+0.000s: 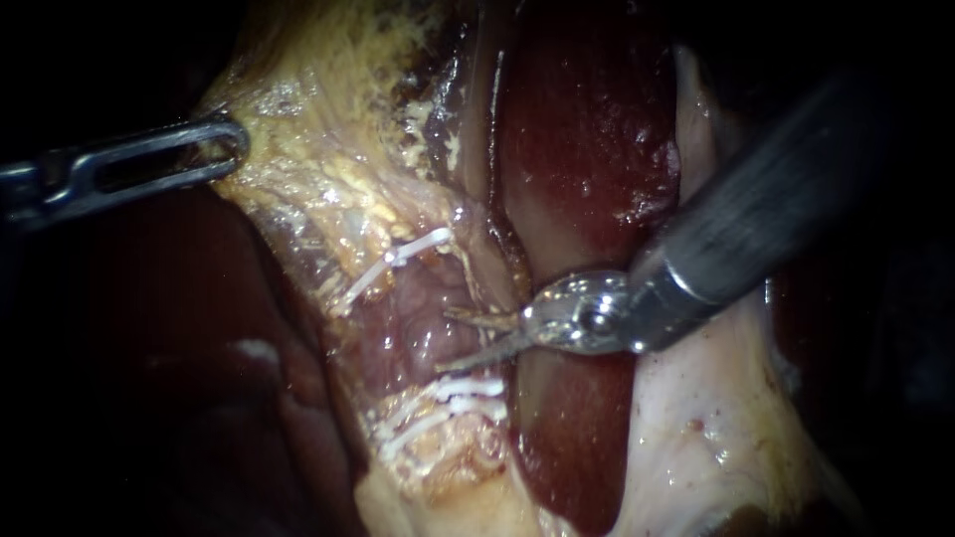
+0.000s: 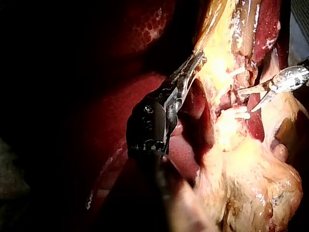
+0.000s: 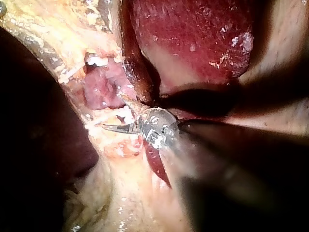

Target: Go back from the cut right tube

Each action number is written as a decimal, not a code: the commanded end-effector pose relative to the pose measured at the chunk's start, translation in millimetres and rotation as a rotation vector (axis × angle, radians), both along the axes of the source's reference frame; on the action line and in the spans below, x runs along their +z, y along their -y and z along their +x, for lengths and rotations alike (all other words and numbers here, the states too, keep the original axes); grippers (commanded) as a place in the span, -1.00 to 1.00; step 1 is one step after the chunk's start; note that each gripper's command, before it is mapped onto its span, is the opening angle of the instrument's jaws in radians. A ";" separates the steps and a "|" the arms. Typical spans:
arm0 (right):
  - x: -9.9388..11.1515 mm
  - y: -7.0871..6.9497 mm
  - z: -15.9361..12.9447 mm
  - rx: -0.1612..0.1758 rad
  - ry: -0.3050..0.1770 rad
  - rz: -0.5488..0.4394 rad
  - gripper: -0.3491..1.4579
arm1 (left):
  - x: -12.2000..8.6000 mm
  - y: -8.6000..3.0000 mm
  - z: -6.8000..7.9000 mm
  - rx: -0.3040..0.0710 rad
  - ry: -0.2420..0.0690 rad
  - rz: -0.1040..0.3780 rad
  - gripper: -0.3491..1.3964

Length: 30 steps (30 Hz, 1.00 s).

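Steel left instrument (image 1: 237, 147), outside right wrist view

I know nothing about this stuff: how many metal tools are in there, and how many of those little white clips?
Metal instruments: 2 (left instrument, right instrument)
White clips: 3 (upper clip, middle clip, lowest clip)
Total: 5
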<state>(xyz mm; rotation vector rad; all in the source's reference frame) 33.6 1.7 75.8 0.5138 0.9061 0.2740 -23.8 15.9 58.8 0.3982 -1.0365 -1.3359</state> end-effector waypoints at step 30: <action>-6.9 -5.5 -8.0 0.052 -0.055 -0.213 0.97 | 5.9 2.0 -4.5 0.032 -0.016 -0.002 -1.00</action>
